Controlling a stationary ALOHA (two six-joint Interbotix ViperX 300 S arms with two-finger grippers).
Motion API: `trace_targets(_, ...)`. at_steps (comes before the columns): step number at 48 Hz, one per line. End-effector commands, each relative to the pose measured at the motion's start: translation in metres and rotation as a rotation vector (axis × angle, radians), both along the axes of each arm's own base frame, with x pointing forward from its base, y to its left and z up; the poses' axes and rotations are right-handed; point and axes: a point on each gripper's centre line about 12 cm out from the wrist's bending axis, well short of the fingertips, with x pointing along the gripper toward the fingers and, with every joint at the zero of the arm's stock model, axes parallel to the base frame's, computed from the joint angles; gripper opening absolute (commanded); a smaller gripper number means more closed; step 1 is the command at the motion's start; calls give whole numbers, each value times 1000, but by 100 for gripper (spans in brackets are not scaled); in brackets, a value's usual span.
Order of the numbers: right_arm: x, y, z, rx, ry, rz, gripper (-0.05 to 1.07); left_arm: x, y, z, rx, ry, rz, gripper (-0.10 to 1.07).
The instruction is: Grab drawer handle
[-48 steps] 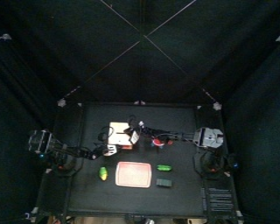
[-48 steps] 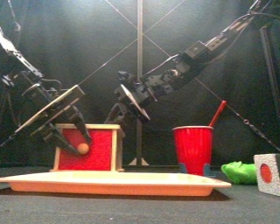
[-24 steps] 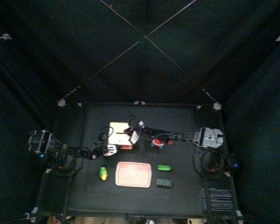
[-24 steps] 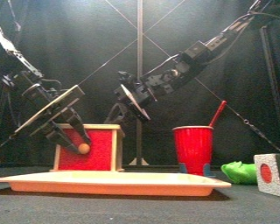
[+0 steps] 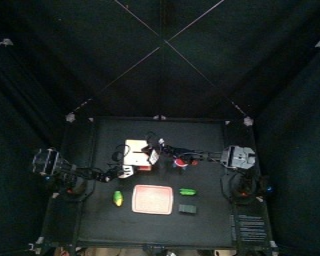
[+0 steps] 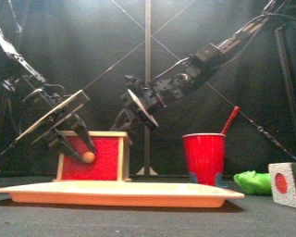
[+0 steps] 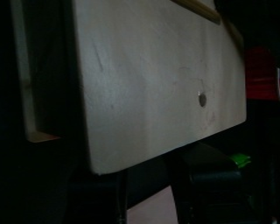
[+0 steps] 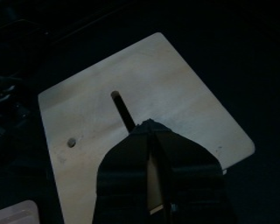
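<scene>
The drawer (image 6: 99,155) is a cream box with a red front and a small round knob (image 6: 88,157). It stands behind the pink tray, left of the middle, and also shows in the top view (image 5: 136,153). My left gripper (image 6: 73,141) hangs open at the drawer's front upper left, with its fingers on either side of the knob. In the left wrist view, the drawer's cream panel (image 7: 143,79) fills the picture above the spread jaws (image 7: 152,188). My right gripper (image 6: 134,106) hovers above the drawer's right side. In the right wrist view, its jaws (image 8: 150,171) look shut over the cream top (image 8: 166,87).
A flat pink tray (image 6: 119,193) lies in front. A red cup (image 6: 203,157) with a straw stands right of the drawer. A green object (image 6: 253,180) and a pale block with a red dot (image 6: 287,183) sit at the far right. Another green piece (image 5: 119,198) lies left of the tray.
</scene>
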Motion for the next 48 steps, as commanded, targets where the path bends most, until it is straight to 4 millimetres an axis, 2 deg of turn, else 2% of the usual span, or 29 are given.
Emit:
trace_targets(1,3,-1,17,-14,-41,-1,3,9,0,8,-4,-28,-2,85)
trace_targets(13,4,-1,13,-11,-32,-1,3,13,5,3,-9,-15,15,87)
trace_targets(25,4,-2,12,-12,-31,0,3,14,9,-3,-12,6,30,84)
trace_targets(30,5,-2,11,-11,-28,0,3,13,10,-4,-11,9,30,76)
trace_targets(41,5,-1,9,-10,-26,2,3,11,10,-3,-11,7,30,49)
trace_targets(48,5,-1,9,-9,-26,1,3,11,9,-3,-14,8,26,43)
